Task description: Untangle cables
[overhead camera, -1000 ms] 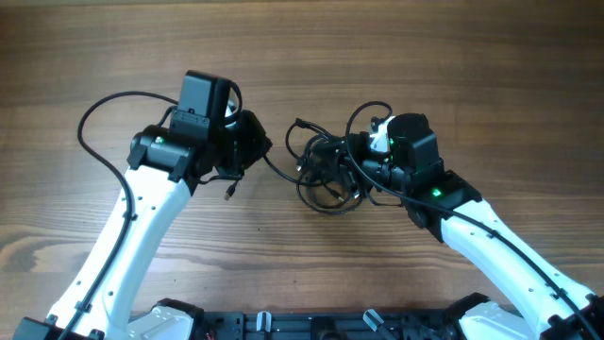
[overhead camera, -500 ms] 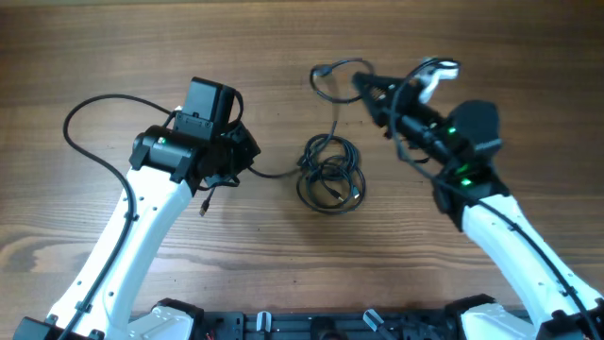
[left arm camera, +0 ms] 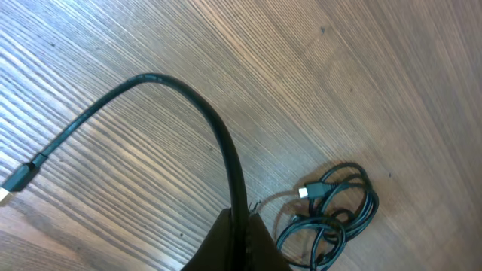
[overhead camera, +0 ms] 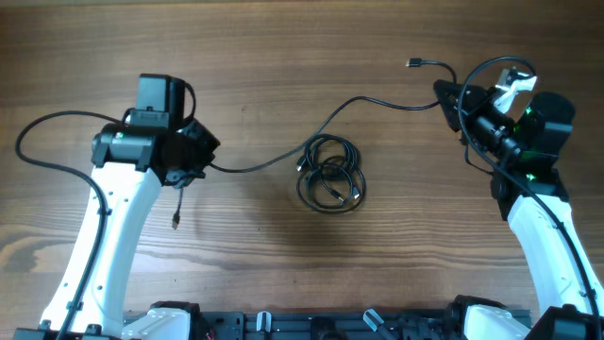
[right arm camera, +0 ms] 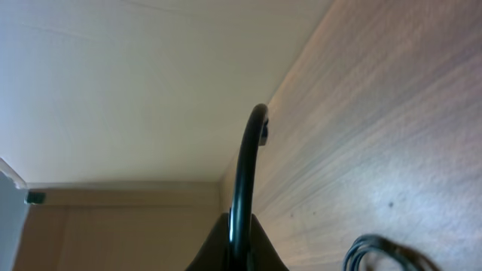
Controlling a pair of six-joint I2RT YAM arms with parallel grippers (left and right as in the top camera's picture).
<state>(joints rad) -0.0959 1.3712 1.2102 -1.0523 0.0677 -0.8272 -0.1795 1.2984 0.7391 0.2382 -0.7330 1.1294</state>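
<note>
We see the cables (overhead camera: pixel 330 177) as a small looped tangle on the wooden table (overhead camera: pixel 283 47), between our two arms. A single cable runs past it from one gripper to the other. Our left gripper (overhead camera: pixel 206 161) is clamped on the cable's left part, whose plug end (left arm camera: pixel 15 181) arcs away past the fingers, and our right gripper (overhead camera: pixel 445 94) is clamped on the cable's right part, its plug (overhead camera: pixel 412 63) lying just beyond the fingertips.

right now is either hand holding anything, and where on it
Both. The left hand pinches a black cable strand just back from its plug; the right hand pinches the same strand, near its other plug.
</note>
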